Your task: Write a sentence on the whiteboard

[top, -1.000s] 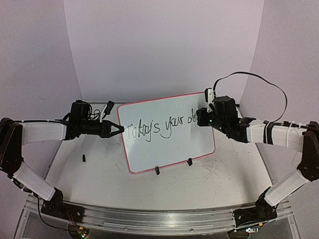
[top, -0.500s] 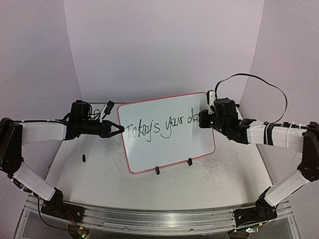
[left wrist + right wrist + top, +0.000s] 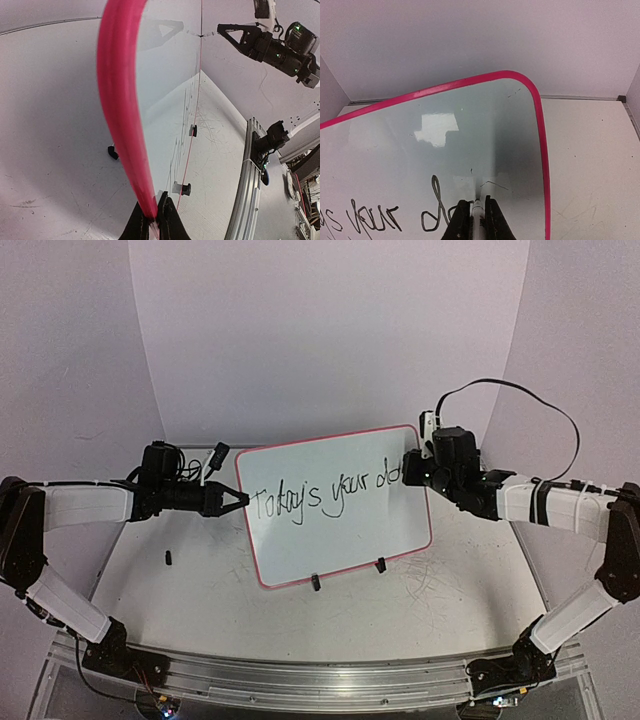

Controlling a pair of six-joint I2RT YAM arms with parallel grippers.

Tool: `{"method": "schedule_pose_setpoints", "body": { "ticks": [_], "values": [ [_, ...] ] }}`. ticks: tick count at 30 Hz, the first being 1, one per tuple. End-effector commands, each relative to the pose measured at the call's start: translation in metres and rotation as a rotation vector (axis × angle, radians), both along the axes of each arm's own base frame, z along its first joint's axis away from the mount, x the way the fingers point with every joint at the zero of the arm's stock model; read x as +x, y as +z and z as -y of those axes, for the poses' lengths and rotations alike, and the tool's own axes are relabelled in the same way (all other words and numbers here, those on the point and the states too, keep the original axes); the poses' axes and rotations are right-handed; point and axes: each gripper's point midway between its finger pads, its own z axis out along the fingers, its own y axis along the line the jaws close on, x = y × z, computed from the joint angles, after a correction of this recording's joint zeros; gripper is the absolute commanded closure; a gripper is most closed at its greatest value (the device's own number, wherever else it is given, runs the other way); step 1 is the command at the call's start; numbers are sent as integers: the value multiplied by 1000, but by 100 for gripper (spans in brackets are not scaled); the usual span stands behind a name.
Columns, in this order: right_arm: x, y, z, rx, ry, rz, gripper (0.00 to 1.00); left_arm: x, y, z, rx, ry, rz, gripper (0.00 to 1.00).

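Observation:
The whiteboard (image 3: pixel 340 525), white with a red-pink rim, stands tilted on two black clip feet at mid table. The sentence (image 3: pixel 320 495) in black script reads "Today's your da" up to my right gripper. My left gripper (image 3: pixel 240 501) is shut on the board's left rim (image 3: pixel 125 125), pinching the edge. My right gripper (image 3: pixel 408 472) is shut on a white marker (image 3: pixel 479 212), its tip touching the board (image 3: pixel 445 135) just right of the "d" (image 3: pixel 434 210).
A small black cap (image 3: pixel 168 558) lies on the table left of the board. Grey scribble marks (image 3: pixel 435 585) cover the tabletop right of the board. White walls close in behind and at both sides.
My right gripper has moved to the right along the board with the marker, and the last word has grown from "d" to "da". My left gripper has not moved.

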Motion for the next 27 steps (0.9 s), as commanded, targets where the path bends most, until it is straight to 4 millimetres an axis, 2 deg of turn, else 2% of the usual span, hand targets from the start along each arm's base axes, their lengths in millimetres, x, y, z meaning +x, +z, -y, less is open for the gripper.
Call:
{"method": "schedule_pose_setpoints", "body": {
  "ticks": [1,7,9,15,16,20,24,27],
  "values": [
    [-5,-11,2,21,6,-25,100,21,-18,-14,121,105,38,100],
    [-17,-22,10,9,0,-46,100,21,-19,-14,123,106,36,100],
    [-15,-17,16,-10,-16,-31,100,21,-19,-14,124,107,36,100],
    [-16,39,22,9,-12,85,100,21,-19,-15,124,110,35,100],
    [-17,40,21,10,-6,87,100,21,-18,-15,123,110,37,100],
    [-13,19,7,8,51,42,100,22,-17,-14,121,107,39,100],
    [-8,33,6,39,39,80,100,21,-17,-14,119,106,37,100],
    [-1,34,3,24,35,85,100,21,-17,-14,119,107,38,100]
  ]
}}
